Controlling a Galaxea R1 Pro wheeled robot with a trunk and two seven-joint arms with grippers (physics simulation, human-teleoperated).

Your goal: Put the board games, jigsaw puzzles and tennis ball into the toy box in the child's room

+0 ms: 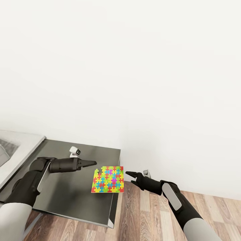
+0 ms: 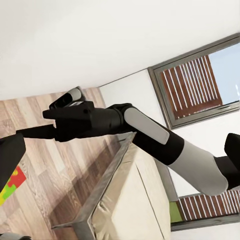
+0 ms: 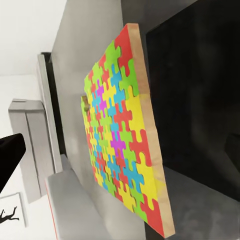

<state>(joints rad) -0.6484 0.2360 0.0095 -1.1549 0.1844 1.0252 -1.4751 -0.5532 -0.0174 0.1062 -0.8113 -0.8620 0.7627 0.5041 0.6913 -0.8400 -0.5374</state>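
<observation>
Puzzle (image 1: 108, 179) sits at the table's (image 1: 67, 201) right edge, part of it hanging past the edge over the wood floor (image 1: 144, 217); head view shows it between the two grippers. Multicolor jigsaw pattern on top: red, yellow, green, blue, magenta pieces, square board. Right wrist view shows the jigsaw puzzle (image 3: 122, 135) close, tan wooden edge visible, thin flat slab, small notch of missing piece near one side. Table top is dark grey, glossy, with lighter metal rim. Left gripper (image 1: 93, 163) points at the puzzle's upper left corner, tip just beside it, fingers are wide open with nothing between them. Right gripper (image 1: 129, 174) is just off the puzzle's right edge, over the floor, fingers slightly apart, nothing held. Left wrist view shows the right arm (image 2: 150, 135) stretched across, a puzzle corner (image 2: 11, 184), floor and a window with slatted blinds (image 2: 200, 82). White wall (image 1: 134, 67) behind. Grey surface (image 1: 13, 147) at far left, cannot tell what it is.
</observation>
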